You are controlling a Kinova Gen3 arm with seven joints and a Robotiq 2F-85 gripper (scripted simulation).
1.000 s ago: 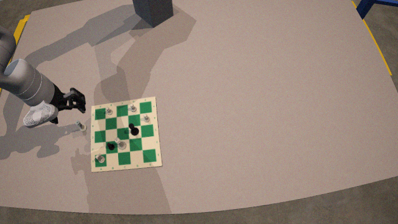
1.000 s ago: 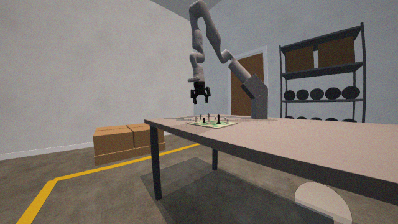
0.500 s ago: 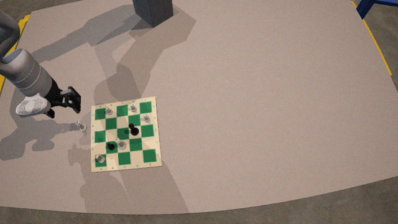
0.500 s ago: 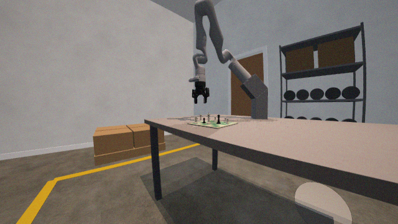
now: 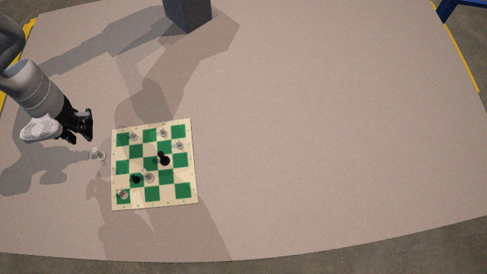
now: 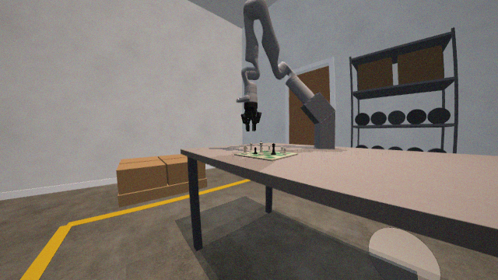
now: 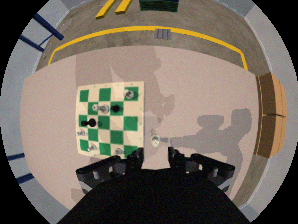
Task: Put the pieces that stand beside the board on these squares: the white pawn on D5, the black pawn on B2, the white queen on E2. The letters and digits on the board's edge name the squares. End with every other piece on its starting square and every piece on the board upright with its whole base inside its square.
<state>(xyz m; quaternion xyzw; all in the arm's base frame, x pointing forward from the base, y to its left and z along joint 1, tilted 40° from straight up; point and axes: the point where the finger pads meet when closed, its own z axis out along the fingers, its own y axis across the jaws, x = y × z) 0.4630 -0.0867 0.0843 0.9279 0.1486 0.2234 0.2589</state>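
The green and cream chessboard (image 5: 154, 167) lies on the table. One white piece (image 5: 98, 154) stands upright on the table just off the board's left edge; I cannot tell its kind. On the board stand several white pieces, a tall black piece (image 5: 163, 157) near the middle and a black pawn (image 5: 135, 178) beside a white piece (image 5: 146, 175). My gripper (image 5: 81, 129) hangs high above the table, left of the board and a little behind the loose white piece. Its fingers are partly open and hold nothing. The wrist view shows the board (image 7: 111, 121) and the loose piece (image 7: 158, 139) far below the fingers.
The arm's dark base (image 5: 186, 13) stands at the table's back edge. In the exterior view the gripper (image 6: 250, 124) hangs well above the board (image 6: 266, 154). Cardboard boxes (image 6: 161, 176) and a shelf rack (image 6: 402, 93) stand off the table.
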